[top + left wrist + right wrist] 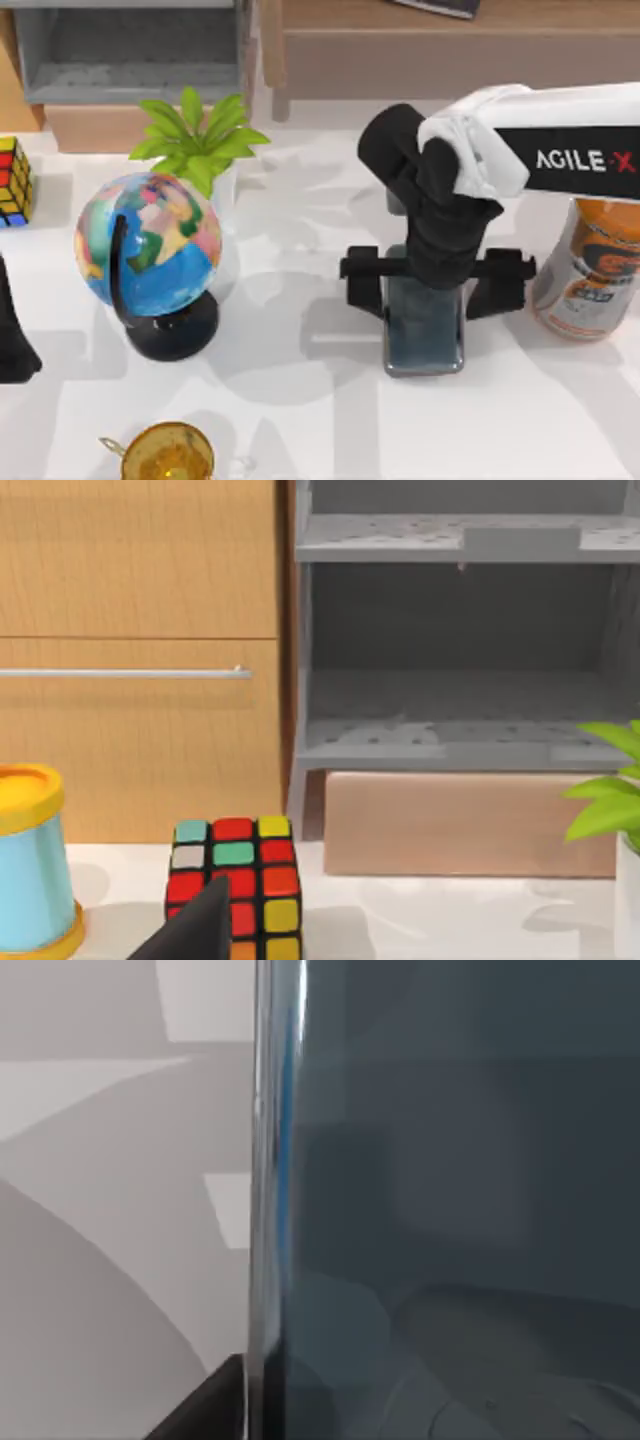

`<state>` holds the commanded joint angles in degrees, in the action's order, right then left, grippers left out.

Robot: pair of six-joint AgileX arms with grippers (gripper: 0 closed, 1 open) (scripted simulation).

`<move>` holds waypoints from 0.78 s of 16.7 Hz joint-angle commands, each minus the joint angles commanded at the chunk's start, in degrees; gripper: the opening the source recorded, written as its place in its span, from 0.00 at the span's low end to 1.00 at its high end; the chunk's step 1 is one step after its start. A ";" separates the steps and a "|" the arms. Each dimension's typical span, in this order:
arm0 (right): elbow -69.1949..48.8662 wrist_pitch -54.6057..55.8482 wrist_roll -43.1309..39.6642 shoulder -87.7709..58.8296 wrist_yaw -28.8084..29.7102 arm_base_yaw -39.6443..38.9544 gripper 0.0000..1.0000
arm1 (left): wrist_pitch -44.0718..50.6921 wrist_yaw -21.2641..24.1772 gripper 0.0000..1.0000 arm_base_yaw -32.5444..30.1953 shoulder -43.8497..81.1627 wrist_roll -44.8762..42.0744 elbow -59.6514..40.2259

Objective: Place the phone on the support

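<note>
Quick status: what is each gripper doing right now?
Right gripper: over the phone, fingers spread wide, open.
Left gripper: parked at the table's left edge; cannot be told.

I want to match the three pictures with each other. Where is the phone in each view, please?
Top view: the phone lies flat on the white table, right of centre, under the right gripper.
Left wrist view: not in it.
Right wrist view: the phone is seen very close, its glossy edge beside the table.
Shared landmark: the white table.
</note>
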<state>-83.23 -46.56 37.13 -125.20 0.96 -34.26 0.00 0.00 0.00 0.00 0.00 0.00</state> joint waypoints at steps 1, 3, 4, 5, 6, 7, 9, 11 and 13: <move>0.00 0.00 0.00 0.00 0.00 0.00 0.70 | 0.00 0.00 1.00 0.00 0.00 0.00 0.00; 0.00 0.00 0.00 0.00 0.00 0.00 0.55 | 0.00 0.00 1.00 0.00 0.00 0.00 0.00; 0.00 0.00 0.00 0.00 0.00 0.00 0.47 | 0.00 0.00 1.00 0.00 0.00 0.00 0.00; 0.00 0.00 0.00 0.00 0.00 0.00 0.40 | 0.00 0.00 1.00 0.00 0.00 0.00 0.00; 0.00 0.00 0.00 0.00 0.00 0.00 0.32 | 0.00 0.00 1.00 0.00 0.00 0.00 0.00; 0.00 0.00 0.00 0.00 0.00 0.00 0.25 | 0.00 0.00 1.00 0.00 0.00 0.00 0.00; 0.00 0.00 0.00 0.00 0.00 0.00 0.10 | 0.00 0.00 1.00 0.00 0.00 0.00 0.00; 0.00 0.00 0.00 0.00 0.00 0.00 0.00 | 0.00 0.00 1.00 0.00 0.00 0.00 0.00; 0.00 0.00 0.00 0.00 0.00 0.00 0.00 | 0.00 0.00 1.00 0.00 0.00 0.00 0.00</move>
<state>-83.23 -46.56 37.13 -125.20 0.96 -34.26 0.00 0.00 0.00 0.00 0.00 0.00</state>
